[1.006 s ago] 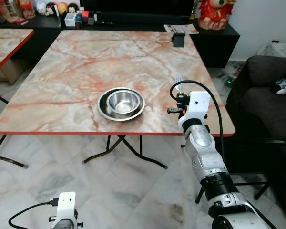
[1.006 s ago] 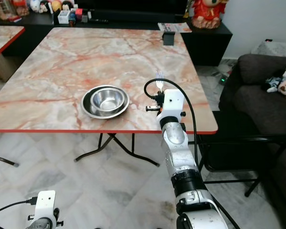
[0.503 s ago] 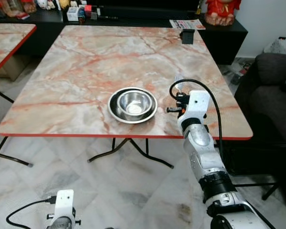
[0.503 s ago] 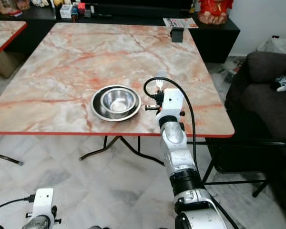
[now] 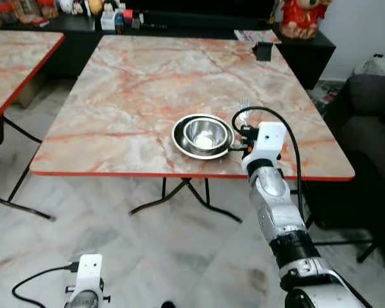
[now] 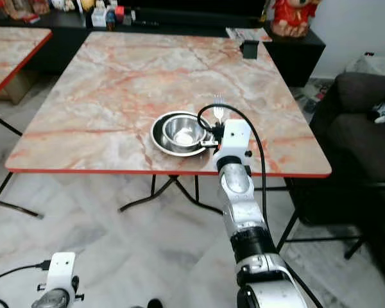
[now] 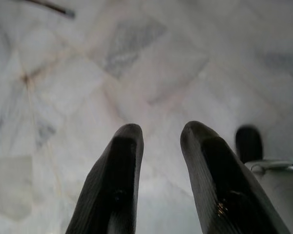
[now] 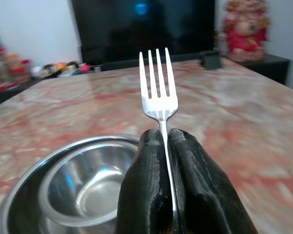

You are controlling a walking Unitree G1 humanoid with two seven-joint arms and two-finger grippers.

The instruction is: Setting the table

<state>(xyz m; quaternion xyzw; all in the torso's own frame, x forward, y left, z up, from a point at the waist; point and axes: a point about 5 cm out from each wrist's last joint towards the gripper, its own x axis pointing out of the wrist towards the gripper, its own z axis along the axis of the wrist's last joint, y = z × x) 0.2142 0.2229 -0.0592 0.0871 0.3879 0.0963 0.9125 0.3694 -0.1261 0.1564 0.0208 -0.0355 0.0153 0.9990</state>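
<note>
A steel bowl (image 5: 205, 133) sits inside a steel plate (image 5: 183, 142) near the front edge of the marble table (image 5: 128, 90). My right gripper (image 8: 162, 141) is shut on a silver fork (image 8: 157, 87), tines pointing up and away, held just right of the bowl, above the table's front right part. In the eye views the fork (image 6: 219, 111) pokes up behind the right wrist (image 6: 233, 138). My left arm hangs low over the floor; its gripper (image 7: 158, 134) is open with nothing between the fingers.
A small black box (image 5: 263, 51) stands at the table's far right edge. A dark sideboard (image 5: 179, 25) with figurines runs along the back. A second marble table (image 5: 13, 64) is at the left, a dark sofa (image 5: 372, 128) at the right. Marble floor (image 5: 115, 244) lies before the table.
The camera has swung, so the table and bowl slid right in view. The right gripper with the fork now sits closer to the bowl's right rim.
</note>
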